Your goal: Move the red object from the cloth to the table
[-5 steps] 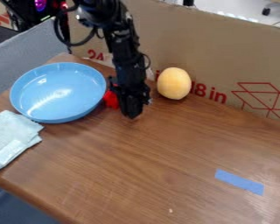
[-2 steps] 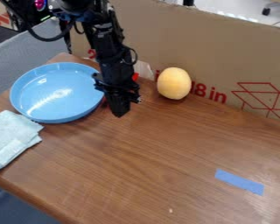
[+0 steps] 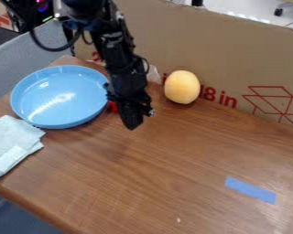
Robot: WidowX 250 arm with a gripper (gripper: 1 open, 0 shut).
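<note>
Camera view: end effector [image 3: 133,119] closed, pointing down just off the blue plate [image 3: 45,101]; whether it grips the red bar [image 3: 111,105], a sliver beside it, unclear. Cloth [image 3: 8,142] well apart. Bar already rests on the tabletop [image 3: 149,183]; next, move away without it.

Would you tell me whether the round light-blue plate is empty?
Empty: the round light-blue plate shows only bare blue inside.
</note>
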